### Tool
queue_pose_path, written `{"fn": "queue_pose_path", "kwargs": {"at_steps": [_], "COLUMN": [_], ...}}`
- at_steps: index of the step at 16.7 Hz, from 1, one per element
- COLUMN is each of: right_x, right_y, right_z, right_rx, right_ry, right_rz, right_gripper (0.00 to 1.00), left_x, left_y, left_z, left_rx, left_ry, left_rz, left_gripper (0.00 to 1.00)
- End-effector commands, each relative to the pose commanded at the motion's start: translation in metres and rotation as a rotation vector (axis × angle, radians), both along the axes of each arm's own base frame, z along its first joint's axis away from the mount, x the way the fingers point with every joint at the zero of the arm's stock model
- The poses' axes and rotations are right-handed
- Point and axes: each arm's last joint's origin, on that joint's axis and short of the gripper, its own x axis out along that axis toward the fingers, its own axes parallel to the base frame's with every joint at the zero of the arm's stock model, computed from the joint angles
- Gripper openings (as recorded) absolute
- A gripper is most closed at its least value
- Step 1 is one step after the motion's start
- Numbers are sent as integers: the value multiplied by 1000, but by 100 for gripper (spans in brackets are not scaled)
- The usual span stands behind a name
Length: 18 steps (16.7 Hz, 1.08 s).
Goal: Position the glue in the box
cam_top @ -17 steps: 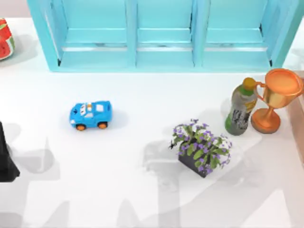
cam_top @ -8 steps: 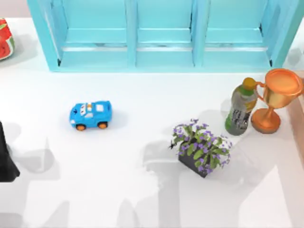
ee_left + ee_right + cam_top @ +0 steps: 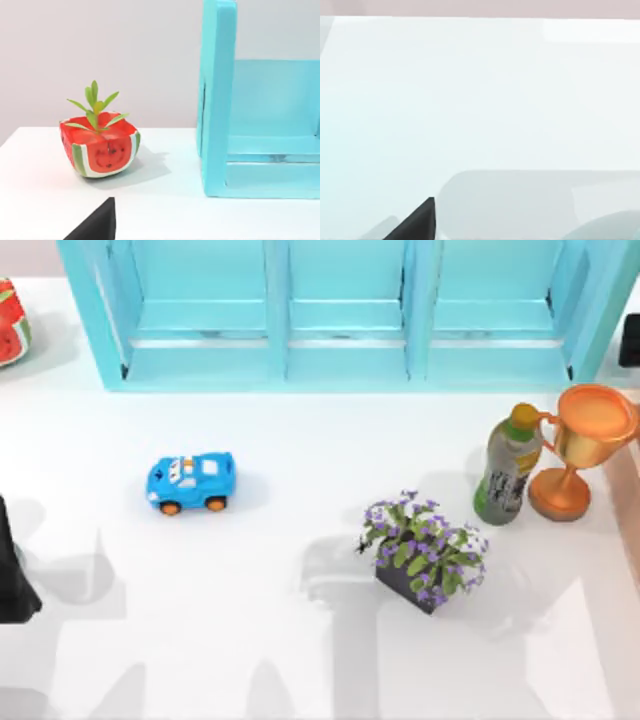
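Observation:
The glue is out of view. Whether the tan strip (image 3: 630, 505) at the table's right edge belongs to the box I cannot tell. My left arm (image 3: 12, 575) sits dark at the left edge of the table, parked; one of its fingertips (image 3: 96, 223) shows in the left wrist view. A dark piece of my right arm (image 3: 630, 340) pokes in at the right edge beside the cyan shelf. The right wrist view looks over pale surface, with one dark fingertip (image 3: 416, 223) in it.
A cyan shelf unit (image 3: 340, 350) spans the back. A blue toy car (image 3: 190, 481) stands left of centre and a purple-flowered planter (image 3: 425, 552) right of centre. A green bottle (image 3: 507, 465) and orange trophy (image 3: 580, 445) stand at the right, a watermelon pot (image 3: 99, 147) at the back left.
A dark piece of my right arm has come into view at the top view's right edge, and the shadows at the lower right have shifted. The objects and the left arm have not moved.

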Motion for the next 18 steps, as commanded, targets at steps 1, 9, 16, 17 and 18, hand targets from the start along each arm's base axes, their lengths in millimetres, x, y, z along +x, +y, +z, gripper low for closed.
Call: {"fn": "queue_pose_path", "kwargs": {"at_steps": [1, 9, 16, 17, 18], "right_x": [0, 0, 0, 0, 0], "right_y": [0, 0, 0, 0, 0], "right_z": [0, 0, 0, 0, 0], "right_rx": [0, 0, 0, 0, 0], "right_ry": [0, 0, 0, 0, 0], "right_rz": [0, 0, 0, 0, 0], "right_gripper": [100, 55, 2, 0, 0], "left_x": [0, 0, 0, 0, 0], "left_y": [0, 0, 0, 0, 0], "left_z": [0, 0, 0, 0, 0], "left_rx": [0, 0, 0, 0, 0], "left_ry": [0, 0, 0, 0, 0], "left_rz": [0, 0, 0, 0, 0], "left_gripper": [100, 100, 100, 100, 100]}}
